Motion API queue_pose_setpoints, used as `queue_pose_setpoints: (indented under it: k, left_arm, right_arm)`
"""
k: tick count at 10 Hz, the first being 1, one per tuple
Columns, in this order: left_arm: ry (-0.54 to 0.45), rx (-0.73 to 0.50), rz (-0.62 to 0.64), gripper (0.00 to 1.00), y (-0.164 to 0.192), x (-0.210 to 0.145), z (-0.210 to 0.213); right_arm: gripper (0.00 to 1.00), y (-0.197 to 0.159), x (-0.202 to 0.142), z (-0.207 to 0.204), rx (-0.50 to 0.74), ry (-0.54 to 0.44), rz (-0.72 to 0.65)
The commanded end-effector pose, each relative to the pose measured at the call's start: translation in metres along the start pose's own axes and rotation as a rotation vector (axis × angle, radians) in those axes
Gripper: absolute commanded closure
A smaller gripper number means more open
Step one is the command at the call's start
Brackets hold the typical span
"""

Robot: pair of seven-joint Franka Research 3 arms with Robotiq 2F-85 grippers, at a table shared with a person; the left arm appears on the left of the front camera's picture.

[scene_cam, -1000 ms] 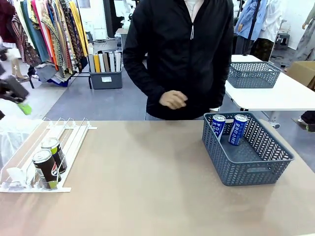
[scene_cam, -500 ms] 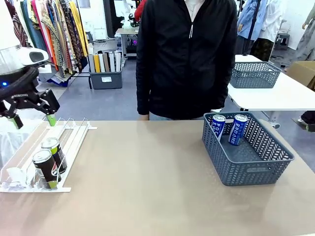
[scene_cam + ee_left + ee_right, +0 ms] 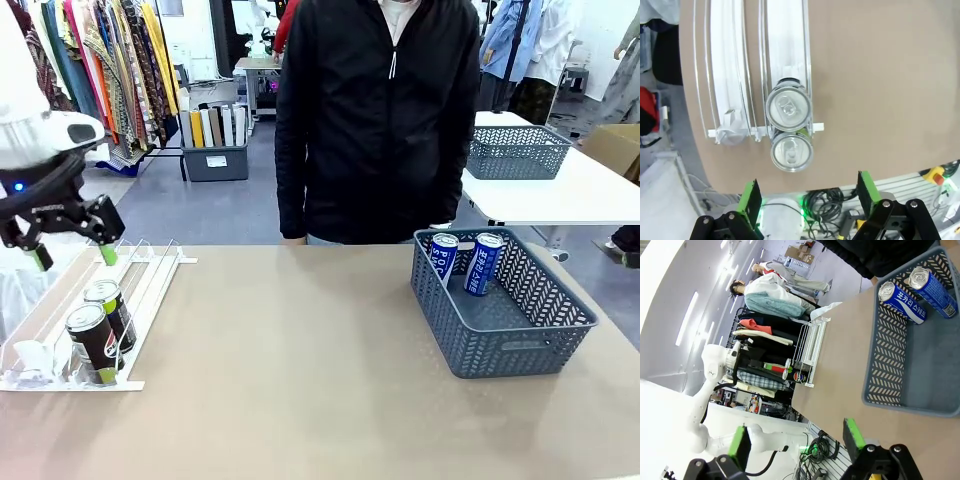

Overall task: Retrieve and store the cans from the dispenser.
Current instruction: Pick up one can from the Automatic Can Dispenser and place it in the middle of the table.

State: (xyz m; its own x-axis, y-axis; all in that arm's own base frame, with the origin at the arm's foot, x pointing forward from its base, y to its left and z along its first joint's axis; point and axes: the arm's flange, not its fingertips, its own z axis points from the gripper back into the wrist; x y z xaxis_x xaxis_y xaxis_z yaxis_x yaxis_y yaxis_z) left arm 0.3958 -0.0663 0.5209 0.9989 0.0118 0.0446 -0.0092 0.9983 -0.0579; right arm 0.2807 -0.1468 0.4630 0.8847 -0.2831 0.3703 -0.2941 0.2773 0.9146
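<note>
Left claw (image 3: 73, 257) hangs released, jaws wide, above the dispenser (image 3: 150, 275); its wrist view looks straight down on the lanes. Two dark cans (image 3: 93, 340) stand at the dispenser's low end, one behind the other and touching, the front one at the end stop. Two blue cans (image 3: 484, 265) lean in the grey basket (image 3: 520, 340), well apart from the dispenser across the bench (image 3: 300, 370). Right claw (image 3: 795, 436) is also released, far from the dispenser on the basket side. Cans are prob. stiff but thin-walled, smooth & slippery: take the front one round mid-body, pads on opposite sides, w/o hard squeeze.
</note>
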Motion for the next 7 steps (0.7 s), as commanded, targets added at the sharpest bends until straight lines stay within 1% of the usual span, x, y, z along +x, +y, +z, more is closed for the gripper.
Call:
queue_pose_setpoints:
  k: [1,3,5,6,7]
  left_arm:
    - [-0.012,-0.019,0.012,0.0,0.024,-0.023,-0.027]
    - [0.025,-0.056,-0.005,0.0,0.026,-0.024,-0.053]
    - [0.049,-0.018,0.068,0.0,0.026,-0.017,-0.079]
    - [0.055,-0.053,0.058,0.0,0.026,-0.011,-0.089]
    - [0.057,-0.028,0.084,0.0,0.026,-0.008,-0.097]
  right_arm:
    - [0.0,0.004,0.004,-0.002,0.025,-0.021,0.013]
    - [0.0,0.004,0.004,-0.002,0.025,-0.021,0.013]
    - [0.0,0.004,0.004,-0.002,0.025,-0.021,0.013]
    - [0.0,0.004,0.004,-0.002,0.025,-0.021,0.013]
    - [0.0,0.004,0.004,-0.002,0.025,-0.021,0.013]
